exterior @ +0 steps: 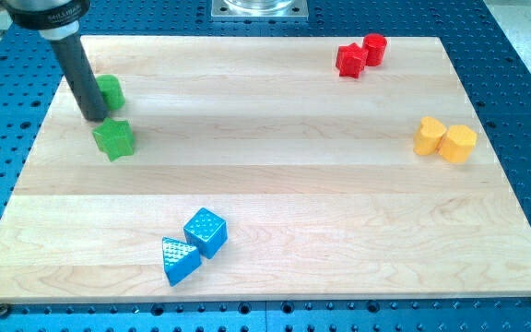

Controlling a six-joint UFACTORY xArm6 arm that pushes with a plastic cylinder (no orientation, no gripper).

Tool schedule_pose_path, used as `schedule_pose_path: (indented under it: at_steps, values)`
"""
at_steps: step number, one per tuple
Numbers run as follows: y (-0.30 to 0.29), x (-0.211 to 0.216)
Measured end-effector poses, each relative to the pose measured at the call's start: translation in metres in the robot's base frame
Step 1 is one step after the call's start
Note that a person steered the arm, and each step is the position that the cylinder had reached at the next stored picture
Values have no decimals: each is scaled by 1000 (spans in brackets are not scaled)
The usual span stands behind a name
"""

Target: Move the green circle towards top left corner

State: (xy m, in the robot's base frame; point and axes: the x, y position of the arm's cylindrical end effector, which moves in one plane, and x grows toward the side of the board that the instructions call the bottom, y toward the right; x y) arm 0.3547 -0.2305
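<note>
The green circle [111,91] lies near the board's upper left, partly hidden behind my dark rod. A green star block [114,138] lies just below it. My tip [96,118] rests on the board between the two green blocks, at the lower left edge of the green circle and just above the star. Whether the tip touches either block I cannot tell.
A red star block [349,60] and a red cylinder [374,48] sit at the upper right. Two yellow blocks [429,136] [458,143] sit at the right edge. A blue cube [205,231] and a blue triangle [179,259] lie at the bottom centre-left. The wooden board [275,166] lies on a blue perforated table.
</note>
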Motion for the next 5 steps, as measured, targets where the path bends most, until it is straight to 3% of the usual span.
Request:
schedule_pose_path:
  at_steps: [1,2,3,4,5]
  values:
    - [0,-47]
    - [23,-26]
    - [54,-39]
    - [49,-85]
    - [31,-96]
